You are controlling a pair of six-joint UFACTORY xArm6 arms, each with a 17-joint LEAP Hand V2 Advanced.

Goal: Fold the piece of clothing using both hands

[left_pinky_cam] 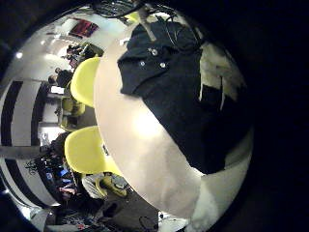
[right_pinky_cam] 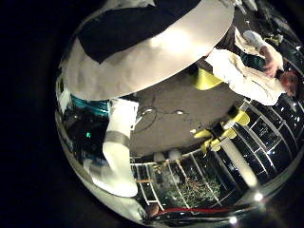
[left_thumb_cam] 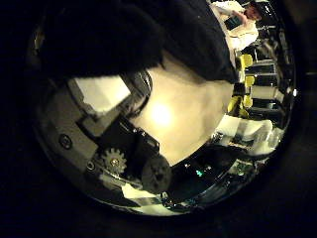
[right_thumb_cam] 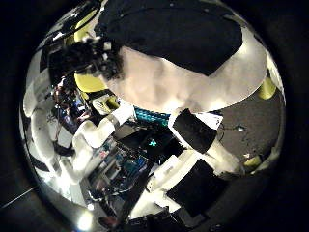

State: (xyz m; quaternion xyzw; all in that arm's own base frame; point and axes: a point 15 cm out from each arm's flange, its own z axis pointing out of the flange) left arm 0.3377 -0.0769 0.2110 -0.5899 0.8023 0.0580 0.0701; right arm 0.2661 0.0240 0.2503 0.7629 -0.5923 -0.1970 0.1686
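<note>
A dark garment lies spread on a round pale table in the left little finger side palm view, well away from that palm. In the left thumb side palm view the garment is beside my left hand's own geared fingers, which are relaxed with no cloth between them. In the right little finger side palm view the garment lies on the table. In the right thumb side palm view a hand is at the table's edge beside the garment.
A bare part of the table lies beside the garment. An arm rises beside the table in the right thumb side palm view.
</note>
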